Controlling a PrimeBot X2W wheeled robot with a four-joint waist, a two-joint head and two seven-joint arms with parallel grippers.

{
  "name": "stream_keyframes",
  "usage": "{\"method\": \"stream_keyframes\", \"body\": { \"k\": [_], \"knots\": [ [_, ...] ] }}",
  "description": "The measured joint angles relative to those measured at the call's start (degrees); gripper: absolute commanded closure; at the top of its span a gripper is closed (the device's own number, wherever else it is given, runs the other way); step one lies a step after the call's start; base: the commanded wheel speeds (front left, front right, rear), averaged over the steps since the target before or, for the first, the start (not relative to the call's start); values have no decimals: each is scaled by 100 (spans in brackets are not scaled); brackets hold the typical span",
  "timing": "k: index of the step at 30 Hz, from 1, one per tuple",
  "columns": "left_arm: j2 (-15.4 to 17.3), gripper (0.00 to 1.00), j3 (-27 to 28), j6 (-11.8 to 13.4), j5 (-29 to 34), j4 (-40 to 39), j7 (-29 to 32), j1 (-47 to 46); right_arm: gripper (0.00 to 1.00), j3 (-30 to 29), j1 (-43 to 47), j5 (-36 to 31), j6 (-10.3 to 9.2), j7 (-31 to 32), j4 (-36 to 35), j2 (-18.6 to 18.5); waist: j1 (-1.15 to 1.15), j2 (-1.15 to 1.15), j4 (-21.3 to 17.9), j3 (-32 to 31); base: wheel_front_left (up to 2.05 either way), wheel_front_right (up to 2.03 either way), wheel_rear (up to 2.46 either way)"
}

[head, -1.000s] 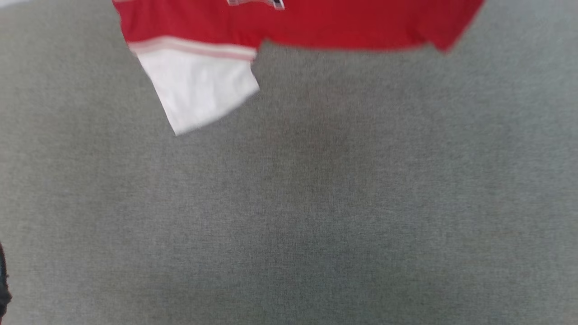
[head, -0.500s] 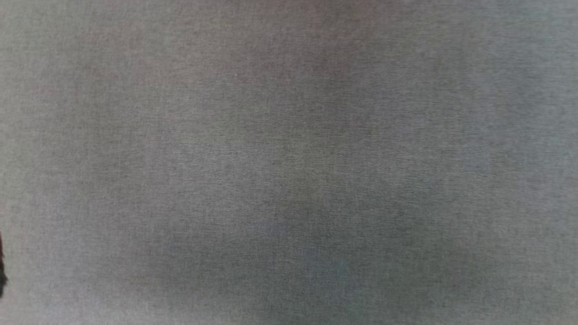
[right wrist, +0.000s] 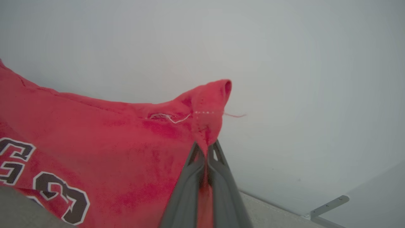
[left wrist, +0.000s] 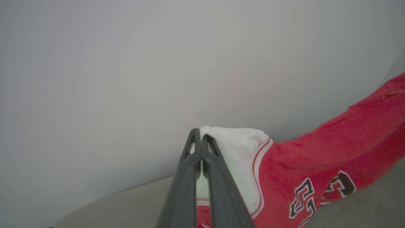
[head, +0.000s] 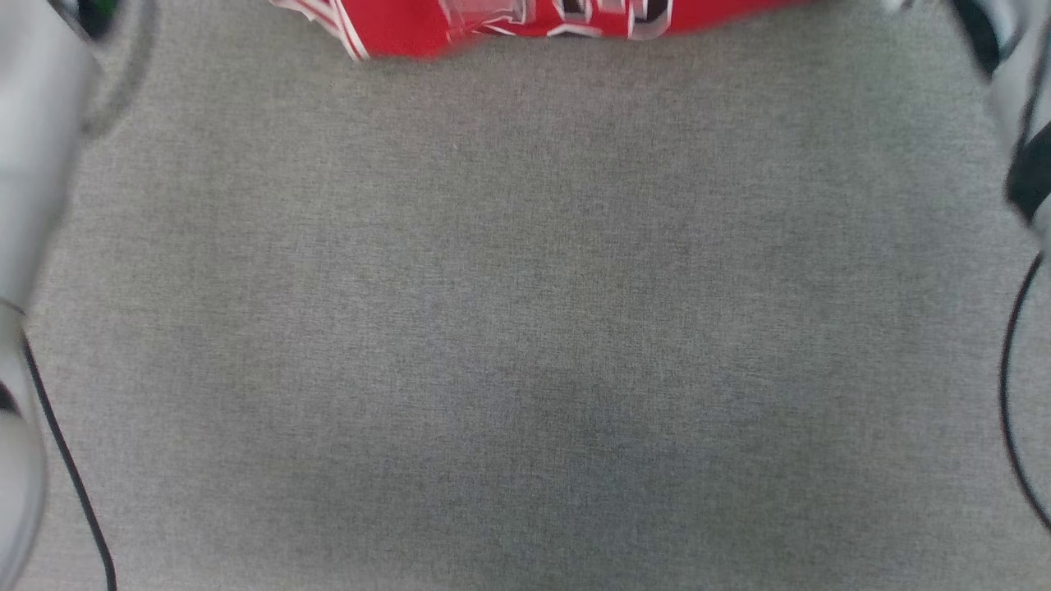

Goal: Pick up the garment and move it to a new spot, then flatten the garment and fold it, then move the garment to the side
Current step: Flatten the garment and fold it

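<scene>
The garment (head: 525,20), red with black-and-white lettering, hangs blurred along the top edge of the head view, above the grey surface. In the left wrist view my left gripper (left wrist: 200,136) is shut on the garment's white sleeve (left wrist: 237,152), and the red body (left wrist: 332,148) stretches away to the right. In the right wrist view my right gripper (right wrist: 207,147) is shut on a bunched red corner of the garment (right wrist: 95,142), which spreads left with its lettering showing. Pale forearms stand at the head view's left edge (head: 33,164) and upper right corner (head: 1018,74).
A grey cloth-covered table (head: 525,328) spreads below the garment. Black cables run down the left (head: 74,476) and right (head: 1006,394) edges. A plain pale wall (left wrist: 142,63) rises behind the table, with a metal bracket (right wrist: 329,205) at its foot.
The head view has shifted. The garment was out of the picture half a second ago and shows again at the top edge, lettering side visible. Both forearms and cables have come in at the sides.
</scene>
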Motion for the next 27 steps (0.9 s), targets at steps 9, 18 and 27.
{"method": "stream_keyframes", "body": {
  "k": [9, 18, 27],
  "knots": [
    [581, 100, -738, -8, -1730, -1326, 2135, 1651, 100, 749, 1534, 1181, 0, 869, -498, 115, 1, 0, 10, -442, 0, 0, 0],
    [1336, 100, -1006, 197, -2516, -2637, 2999, 3267, 100, 1538, 3188, 2622, 0, 1700, -2404, -813, 0, 0, -42, -831, 0, 0, 0],
    [2351, 100, -1129, 1233, -2966, -4714, 3041, 4914, 100, 1915, 4825, 3414, 0, 2321, -4333, -1914, 0, 0, -139, -1038, 0, 0, 0]
  ]
}}
